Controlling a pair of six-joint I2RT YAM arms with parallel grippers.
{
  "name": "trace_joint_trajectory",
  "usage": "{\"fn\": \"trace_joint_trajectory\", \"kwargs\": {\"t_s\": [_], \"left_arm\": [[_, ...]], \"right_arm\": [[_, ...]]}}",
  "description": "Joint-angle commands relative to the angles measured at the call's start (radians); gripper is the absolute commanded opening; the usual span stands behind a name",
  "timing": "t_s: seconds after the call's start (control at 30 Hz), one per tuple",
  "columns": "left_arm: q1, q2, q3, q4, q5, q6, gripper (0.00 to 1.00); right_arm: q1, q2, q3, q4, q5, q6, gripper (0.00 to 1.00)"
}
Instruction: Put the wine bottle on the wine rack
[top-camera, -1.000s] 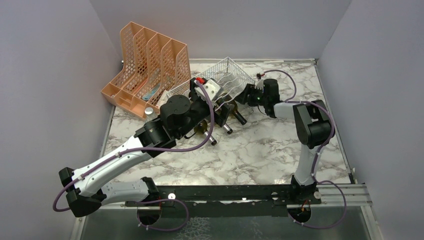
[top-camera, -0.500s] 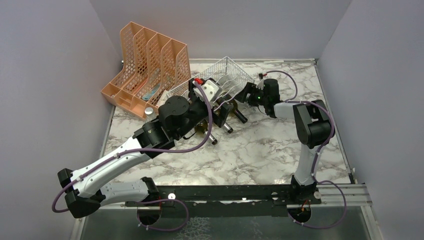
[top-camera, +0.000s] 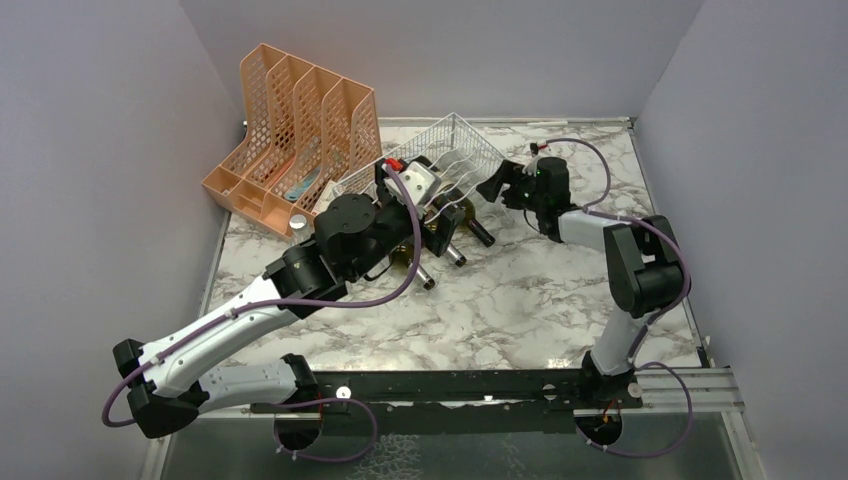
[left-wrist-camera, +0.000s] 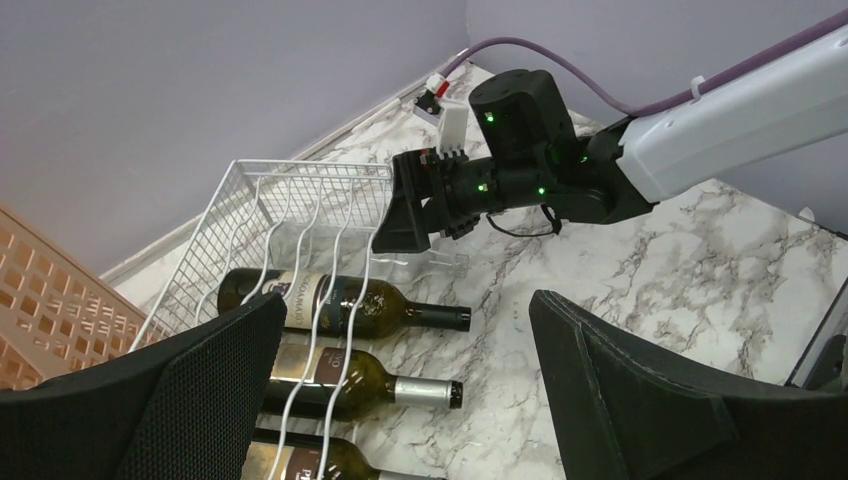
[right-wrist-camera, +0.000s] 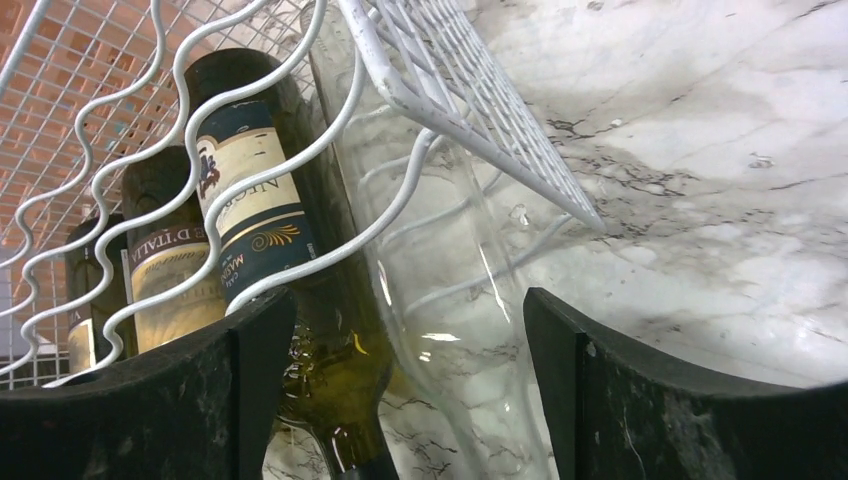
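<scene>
The right gripper (right-wrist-camera: 407, 300) sits open at one end of the wine rack (top-camera: 455, 145), a clear wine bottle (right-wrist-camera: 450, 270) between its fingers, while the left gripper (left-wrist-camera: 407, 300) hangs open above 3 dark bottles (left-wrist-camera: 330, 300) there.

The wine rack (top-camera: 462, 143) stands at the bench's (top-camera: 520, 290) rear, with the organizer (top-camera: 300, 120) to its left. Bottles (left-wrist-camera: 345, 302) lie side by side beneath its wires.
</scene>
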Motion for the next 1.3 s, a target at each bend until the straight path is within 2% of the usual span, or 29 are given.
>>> {"fn": "trace_joint_trajectory", "kwargs": {"t_s": [0.0, 0.43, 0.57, 0.87, 1.07, 1.27], "left_arm": [[0.000, -0.031, -0.018, 0.017, -0.019, -0.020, 0.99], [0.000, -0.070, -0.045, 0.024, -0.031, -0.021, 0.99], [0.001, -0.072, -0.052, 0.027, -0.034, -0.021, 0.99], [0.000, -0.078, -0.053, 0.028, -0.039, -0.018, 0.99], [0.000, -0.083, -0.054, 0.025, -0.045, -0.017, 0.99], [0.001, -0.084, -0.052, 0.021, -0.049, -0.013, 0.99]], "right_arm": [[0.005, -0.075, -0.042, -0.027, 0.097, -0.056, 0.86], [0.005, -0.282, -0.176, -0.315, 0.247, -0.139, 0.84], [0.005, -0.284, -0.184, -0.378, 0.235, -0.102, 0.75], [0.005, -0.191, -0.109, -0.348, 0.179, -0.083, 0.47], [0.005, -0.129, -0.030, -0.334, 0.126, -0.101, 0.38], [0.005, -0.105, -0.009, -0.267, 0.044, -0.119, 0.36]]}}
